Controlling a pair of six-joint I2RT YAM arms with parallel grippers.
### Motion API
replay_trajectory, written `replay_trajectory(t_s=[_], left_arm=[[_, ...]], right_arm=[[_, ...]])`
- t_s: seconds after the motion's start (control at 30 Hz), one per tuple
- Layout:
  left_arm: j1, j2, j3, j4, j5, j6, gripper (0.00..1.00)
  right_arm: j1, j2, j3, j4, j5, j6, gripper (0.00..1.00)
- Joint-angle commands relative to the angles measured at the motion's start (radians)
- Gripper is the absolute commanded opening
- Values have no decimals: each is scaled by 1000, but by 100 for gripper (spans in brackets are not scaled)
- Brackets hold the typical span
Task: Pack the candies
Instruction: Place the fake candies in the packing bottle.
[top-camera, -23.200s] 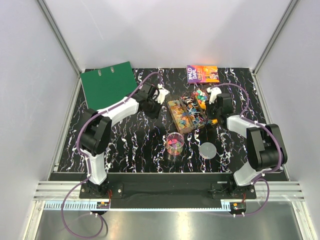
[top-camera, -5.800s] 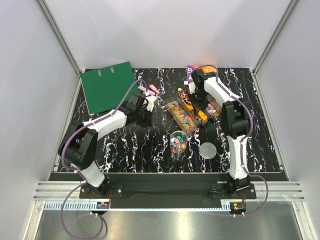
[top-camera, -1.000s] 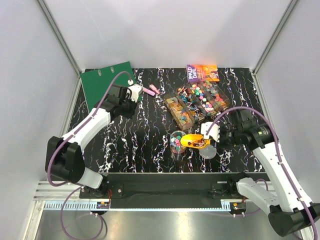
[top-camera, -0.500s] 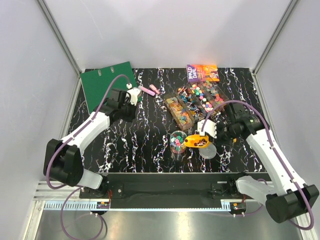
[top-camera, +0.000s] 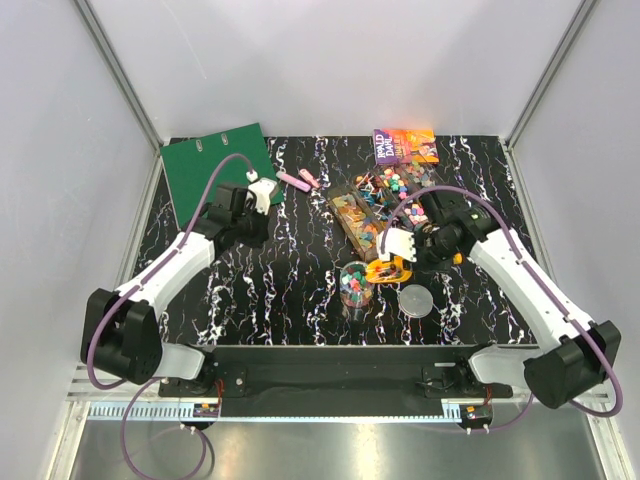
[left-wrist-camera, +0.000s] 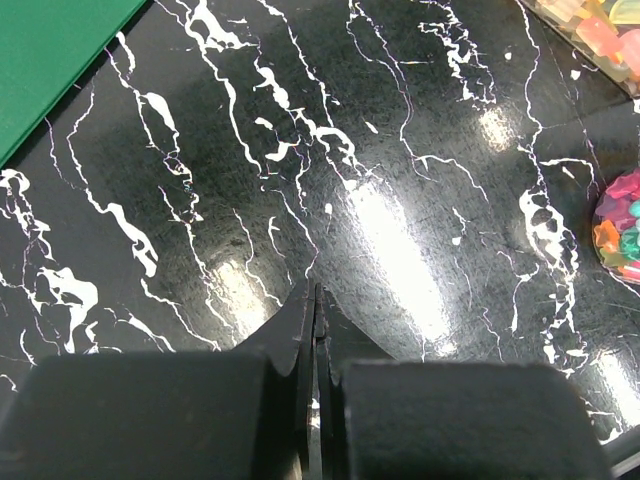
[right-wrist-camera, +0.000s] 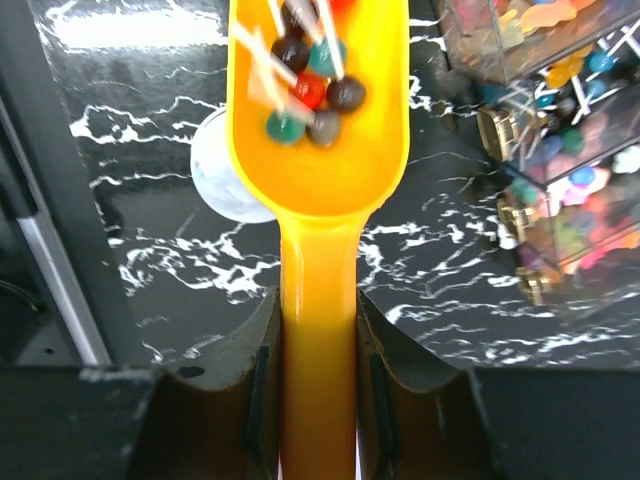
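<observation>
The candies lie in a clear divided tray (top-camera: 385, 205), and some fill a clear cup (top-camera: 353, 285) near the front. My right gripper (top-camera: 405, 260) is shut on the handle of a yellow scoop (top-camera: 385, 268), whose bowl is level right beside the cup. In the right wrist view the scoop (right-wrist-camera: 318, 150) holds several small round candies on sticks (right-wrist-camera: 305, 75), and the gripper (right-wrist-camera: 317, 320) clamps its handle. My left gripper (top-camera: 255, 205) is shut and empty over bare table at the left. In the left wrist view (left-wrist-camera: 315, 300) the cup (left-wrist-camera: 620, 225) shows at the right edge.
A round lid (top-camera: 416, 299) lies right of the cup, under the scoop in the right wrist view (right-wrist-camera: 225, 180). A green binder (top-camera: 215, 170) lies at the back left, with pink highlighters (top-camera: 300, 181) beside it. A book (top-camera: 404, 147) lies behind the tray.
My right arm has risen and turned, and the loaded scoop is beside the cup. My left gripper has drifted slightly left, still shut.
</observation>
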Motion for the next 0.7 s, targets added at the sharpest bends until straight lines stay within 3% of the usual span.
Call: replay_trajectory(t_s=[0.0,0.27,0.37,0.4,0.57,0.67], left_arm=[[9,-39,-9,69,35,-18,0],[9,-38,-4,92,43,-37,0],[9,-33,11,95,56,-47,9],[9,-29,16,94,63,-54,21],[9,-16,86,63,160,-85,49],[6,-3,153,36,268,-133,53]], right_arm=[[55,34,73,-42,139,-19,0],[132,91,155,-126,286,7,0],[144,114,165,-155,329,14,0],[146,114,165,-162,340,13,0],[157,117,201,-189,383,18,0],[157,111,246,-188,352,44,0]])
